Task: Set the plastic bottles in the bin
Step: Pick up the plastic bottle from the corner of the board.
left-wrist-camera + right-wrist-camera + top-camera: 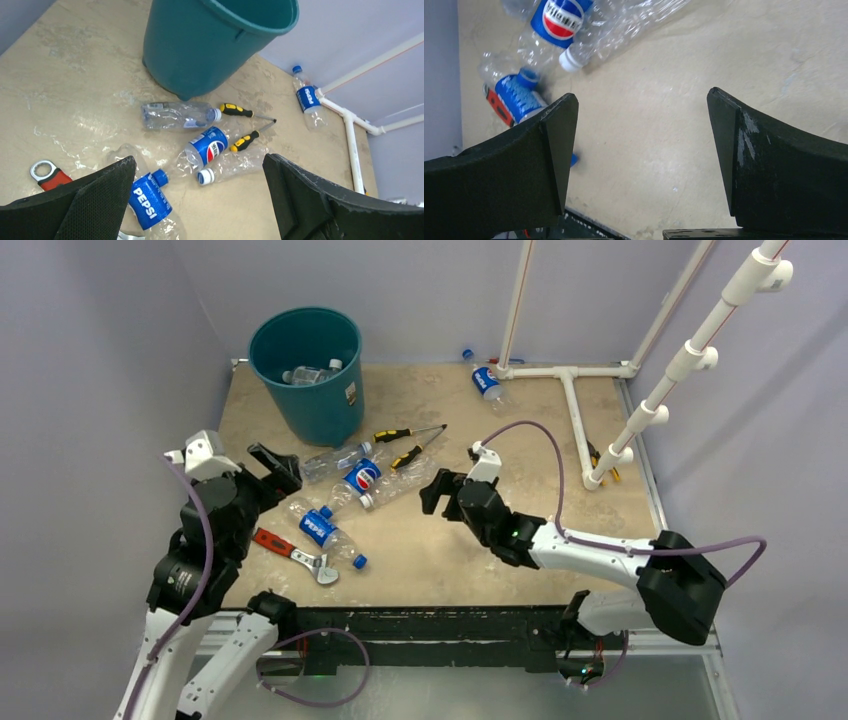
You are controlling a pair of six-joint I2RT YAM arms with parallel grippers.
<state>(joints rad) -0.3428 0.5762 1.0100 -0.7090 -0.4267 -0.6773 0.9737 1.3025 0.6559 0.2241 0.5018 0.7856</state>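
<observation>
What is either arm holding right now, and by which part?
Nothing is held. The left gripper and the right gripper are both open and empty.

Smooth teal plastic with a dull sheen for the bin (322, 410) at upper left; thin clear plastic, crumpled and glossy, with slick blue labels, for the plastic bottles (206, 148) mid-frame. Mottled beige, stone-look table (440, 560), faintly shiny. Matt black, finely grained pads (100, 200) on the left gripper (199, 165); whitish scuffs on the matt black fingers (769, 165) of the right gripper (641, 100). Bright metal head on the red-handled wrench (298, 555); smooth white plastic pipes (573, 410) at right
</observation>
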